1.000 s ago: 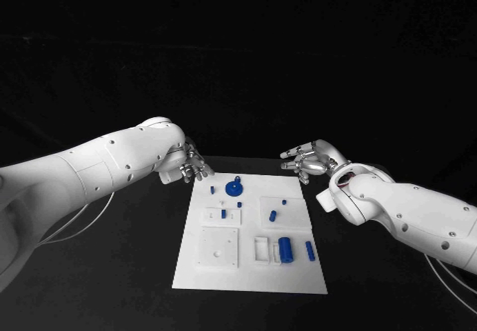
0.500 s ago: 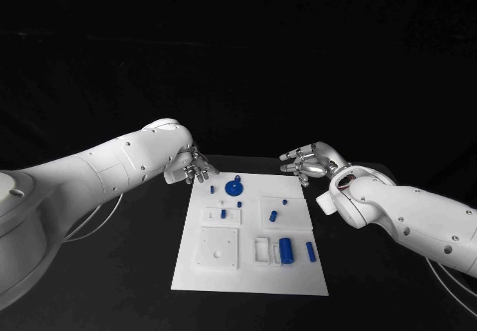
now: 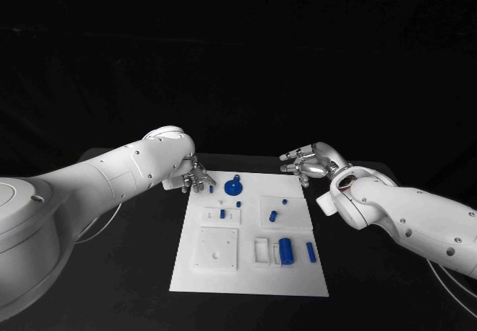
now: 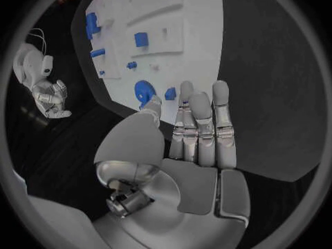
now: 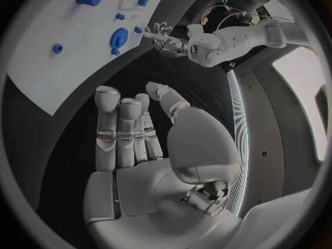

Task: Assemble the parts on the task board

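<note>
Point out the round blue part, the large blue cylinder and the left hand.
round blue part (image 3: 234, 187), head view, disc centre
large blue cylinder (image 3: 285, 249), head view, mid-body
left hand (image 3: 195, 181), head view, fingers

White rectangular task board (image 3: 249, 276) lies mid black table (image 3: 119, 276). Left silver hand (image 3: 195, 178) at board's far left corner; right silver hand (image 3: 310, 163) just beyond far right corner, over table. On board: blue round disc part (image 3: 234, 187) near far edge, left of centre; small blue peg (image 3: 273, 216) mid-right; blue cylinder part (image 3: 286, 249) near right, with slim blue bar (image 3: 310, 252) beside it, toward right edge.
</note>
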`<state>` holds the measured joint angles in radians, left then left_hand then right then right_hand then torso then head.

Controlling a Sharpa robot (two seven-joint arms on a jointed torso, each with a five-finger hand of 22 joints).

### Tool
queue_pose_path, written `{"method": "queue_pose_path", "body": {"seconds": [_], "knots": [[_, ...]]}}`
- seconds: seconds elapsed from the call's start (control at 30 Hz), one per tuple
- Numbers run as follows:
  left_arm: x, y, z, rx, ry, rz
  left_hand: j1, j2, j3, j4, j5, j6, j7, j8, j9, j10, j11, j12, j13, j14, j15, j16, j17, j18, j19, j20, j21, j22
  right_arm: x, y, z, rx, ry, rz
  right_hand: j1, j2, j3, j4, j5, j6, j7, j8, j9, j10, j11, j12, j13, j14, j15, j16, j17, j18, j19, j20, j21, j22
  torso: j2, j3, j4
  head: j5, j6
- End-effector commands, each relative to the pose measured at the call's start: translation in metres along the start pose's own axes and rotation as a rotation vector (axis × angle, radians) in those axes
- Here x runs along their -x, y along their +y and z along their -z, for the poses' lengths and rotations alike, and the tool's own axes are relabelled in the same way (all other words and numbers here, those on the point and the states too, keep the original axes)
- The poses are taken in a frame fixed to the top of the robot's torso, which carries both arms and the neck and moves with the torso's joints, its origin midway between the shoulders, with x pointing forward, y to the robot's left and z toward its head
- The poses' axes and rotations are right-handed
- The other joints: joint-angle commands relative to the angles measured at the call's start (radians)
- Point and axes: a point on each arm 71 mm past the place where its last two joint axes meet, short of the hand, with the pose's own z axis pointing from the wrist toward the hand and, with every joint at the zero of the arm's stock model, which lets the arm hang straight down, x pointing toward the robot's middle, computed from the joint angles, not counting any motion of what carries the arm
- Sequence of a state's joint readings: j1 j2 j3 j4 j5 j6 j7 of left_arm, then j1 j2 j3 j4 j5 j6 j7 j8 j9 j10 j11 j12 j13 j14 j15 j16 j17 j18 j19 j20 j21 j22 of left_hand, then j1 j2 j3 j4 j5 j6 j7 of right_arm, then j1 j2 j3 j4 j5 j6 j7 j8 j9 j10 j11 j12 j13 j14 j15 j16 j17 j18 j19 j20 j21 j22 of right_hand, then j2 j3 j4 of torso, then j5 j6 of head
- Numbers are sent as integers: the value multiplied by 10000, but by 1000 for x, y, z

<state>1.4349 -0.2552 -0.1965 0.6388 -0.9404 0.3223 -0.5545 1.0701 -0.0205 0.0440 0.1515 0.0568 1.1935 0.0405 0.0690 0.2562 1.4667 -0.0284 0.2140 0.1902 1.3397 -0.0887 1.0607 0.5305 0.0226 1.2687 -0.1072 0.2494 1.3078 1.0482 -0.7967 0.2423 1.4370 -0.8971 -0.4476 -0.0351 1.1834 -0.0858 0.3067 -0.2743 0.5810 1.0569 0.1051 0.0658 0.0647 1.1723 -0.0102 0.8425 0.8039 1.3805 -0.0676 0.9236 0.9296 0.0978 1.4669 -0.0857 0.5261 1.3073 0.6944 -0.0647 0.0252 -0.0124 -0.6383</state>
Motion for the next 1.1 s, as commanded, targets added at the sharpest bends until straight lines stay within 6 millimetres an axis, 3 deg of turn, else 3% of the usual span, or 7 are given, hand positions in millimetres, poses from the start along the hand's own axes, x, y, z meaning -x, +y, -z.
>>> {"method": "queue_pose_path", "body": {"seconds": [0.03,0.4,1.1], "knots": [[-2,0,-1,81,193,-386,-124,36,19,65,-53,-1,43,-8,28,188,26,63,21,-32,10,82,23,-100,42,-15,-13,200,-1,2,0,94,117,12,-63,-38,-72,-8,18,12,26,-40,-13,36,-17,-56,-14,1,-84,-61,-11,61,220,-86,-52,553,17,-3,-2,-17,7],[-1,-1,-1,-59,36,-165,-239,162,36,231,-53,-34,46,-9,36,177,28,84,40,-36,10,156,51,-94,44,-16,45,205,-2,3,-1,121,120,-11,-63,-38,-72,-8,18,12,26,-40,-13,36,-17,-56,-14,1,-84,-61,-11,61,220,-86,-52,553,6,-4,1,-36,9],[-1,-7,0,-434,-231,283,-161,369,-29,199,-19,-104,64,-7,29,147,34,113,62,-31,19,198,31,-69,21,0,129,202,-2,3,-2,115,127,-19,-47,-33,-65,-17,19,21,24,-39,-12,45,-20,-54,-21,7,-86,-52,-8,58,230,-89,-37,562,24,-13,5,-77,-10]]}}
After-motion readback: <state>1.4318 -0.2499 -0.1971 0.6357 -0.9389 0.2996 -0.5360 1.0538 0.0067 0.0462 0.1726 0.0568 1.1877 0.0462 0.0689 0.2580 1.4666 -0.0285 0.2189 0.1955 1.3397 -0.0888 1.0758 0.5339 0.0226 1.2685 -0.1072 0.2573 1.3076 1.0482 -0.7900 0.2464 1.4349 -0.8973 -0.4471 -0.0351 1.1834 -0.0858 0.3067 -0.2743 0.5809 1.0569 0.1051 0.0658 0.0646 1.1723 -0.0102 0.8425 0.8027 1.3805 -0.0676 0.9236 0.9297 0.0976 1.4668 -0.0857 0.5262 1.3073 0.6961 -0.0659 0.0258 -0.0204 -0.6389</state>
